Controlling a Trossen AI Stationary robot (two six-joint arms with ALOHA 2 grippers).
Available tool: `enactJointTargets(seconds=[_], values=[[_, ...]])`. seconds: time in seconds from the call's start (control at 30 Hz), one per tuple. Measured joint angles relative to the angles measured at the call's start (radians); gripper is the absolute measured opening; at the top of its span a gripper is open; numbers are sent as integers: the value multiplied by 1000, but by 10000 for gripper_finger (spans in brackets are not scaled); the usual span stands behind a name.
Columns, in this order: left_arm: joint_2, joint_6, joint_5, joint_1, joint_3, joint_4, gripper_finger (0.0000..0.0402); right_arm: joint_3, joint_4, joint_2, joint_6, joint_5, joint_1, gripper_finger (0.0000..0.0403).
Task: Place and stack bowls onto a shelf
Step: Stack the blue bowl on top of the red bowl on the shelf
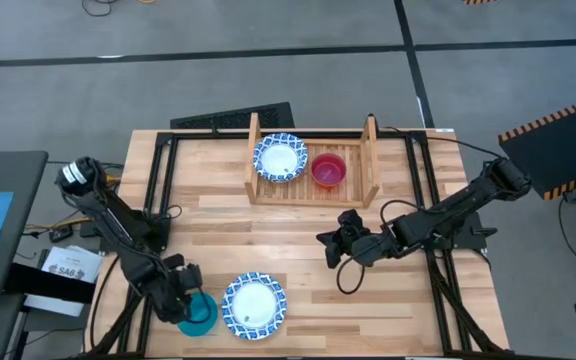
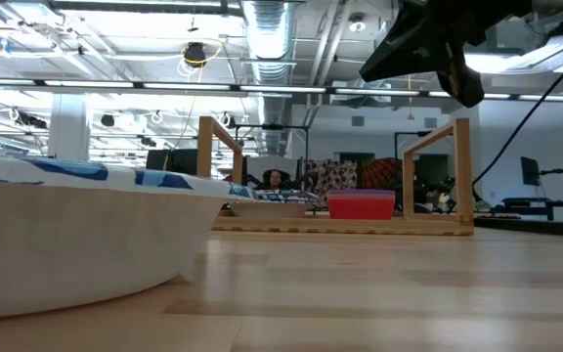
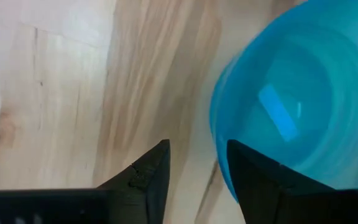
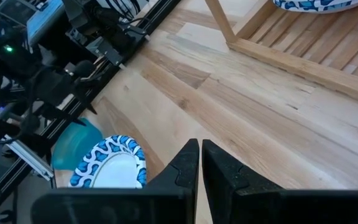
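A small teal bowl stands near the table's front left corner. Right of it is a wide white bowl with a blue patterned rim. My left gripper points down at the teal bowl's edge, open. One finger is over the bowl's inside and the other over the table outside it. On the wooden shelf at the far side sit another white and blue bowl and a small red bowl. My right gripper hangs shut over the table's middle, holding nothing. My left gripper comes from above with the teal bowl's rim between its open fingers. One finger is on the bowl's inner side and the other is outside. Whether either finger touches the rim, I cannot tell. The bowl stands on the table.
Black metal frame rails run along the table's left and right sides and its far edge. A black keyboard lies behind the shelf. Bare wood lies between the shelf and the front bowls. In the low view the front white bowl fills the left foreground.
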Motion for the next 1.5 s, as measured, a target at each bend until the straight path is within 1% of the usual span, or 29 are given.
enactJointTargets(seconds=[0.07, 0.13, 0.2, 0.27, 0.3, 0.33, 0.43, 0.53, 0.63, 0.73, 0.83, 0.9, 0.97, 1.03, 1.1, 1.13, 1.2, 1.3, 1.4, 1.43, 1.5], values=[[17, -13, -10, 0, 0, 6, 138, 0, 0, 0, 0, 0, 0, 48], [25, -18, -8, 1, 0, 15, 124, 0, 0, 0, -1, 0, 0, 48], [27, -14, 16, 2, 0, 27, 90, 0, -3, 0, -1, 0, 0, 48], [25, -6, 56, 12, 0, 31, 37, 0, -3, 0, -4, 0, 0, 48], [21, -6, 70, 21, 2, 28, 19, 0, -1, 0, -7, -1, 0, 48], [13, -5, 80, 32, 7, 23, 12, 0, 5, -1, -15, -4, 0, 48], [-25, 11, 97, 85, 46, -5, 2, -1, 20, -34, -29, -36, 4, 48], [-88, 57, 114, 153, 117, -84, 0, -1, 20, -73, -53, -70, 5, 48], [-149, 123, 151, 240, 221, -192, 0, -1, 38, -126, -115, -86, 12, 48], [-177, 207, 140, 347, 346, -306, 0, -1, 37, -174, -163, -84, 14, 48], [-157, 321, 111, 476, 463, -364, 0, -1, 36, -214, -201, -84, 13, 48], [-112, 397, 82, 554, 523, -359, 0, -1, 35, -235, -217, -83, 11, 48], [-47, 451, 24, 611, 575, -357, 0, -1, 35, -252, -245, -81, 10, 48], [17, 458, -56, 646, 604, -304, 0, -1, 34, -267, -269, -79, 10, 48], [79, 387, -133, 664, 611, -198, 0, -1, 34, -284, -290, -74, 10, 48], [108, 339, -151, 670, 610, -147, 0, -1, 35, -294, -301, -63, 10, 48], [173, 287, -165, 679, 609, -15, 0, -1, 34, -314, -315, -32, 10, 48], [272, 238, -170, 693, 609, 238, 0, -1, 37, -349, -348, 6, 10, 48], [364, 198, -170, 725, 609, 478, 0, -1, 37, -388, -381, 10, 10, 48], [389, 188, -171, 742, 609, 526, 0, -1, 39, -401, -390, 10, 10, 48], [428, 152, -181, 782, 609, 566, 0, -1, 39, -423, -411, 10, 10, 48]])
